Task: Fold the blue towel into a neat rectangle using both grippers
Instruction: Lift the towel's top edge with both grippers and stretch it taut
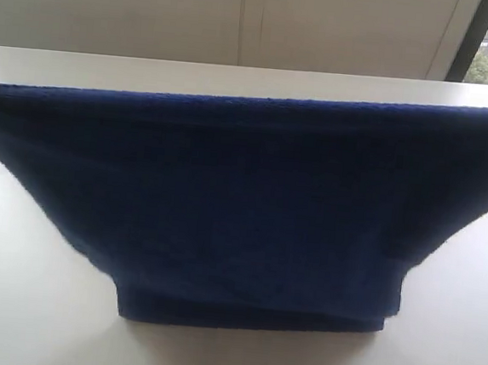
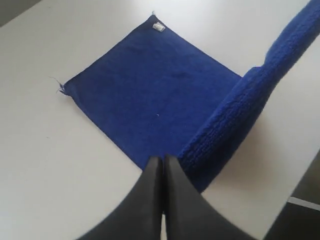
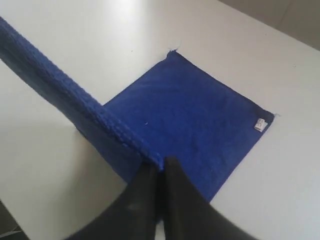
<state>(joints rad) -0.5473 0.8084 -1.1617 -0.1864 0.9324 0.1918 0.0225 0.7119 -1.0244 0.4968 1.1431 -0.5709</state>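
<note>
My left tool (image 2: 162,161) has its black fingers (image 2: 150,200) pressed tight together, pinching the raised edge of the blue towel (image 2: 150,90). My right tool (image 3: 161,167) is clamped the same way on that edge, both held above the bench.

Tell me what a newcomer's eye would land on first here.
The blue towel, a broad sheet hung across the exterior view, its lower part on the white table. Then the left gripper and right gripper, each shut on its raised edge, and the white label at a flat corner.
</note>
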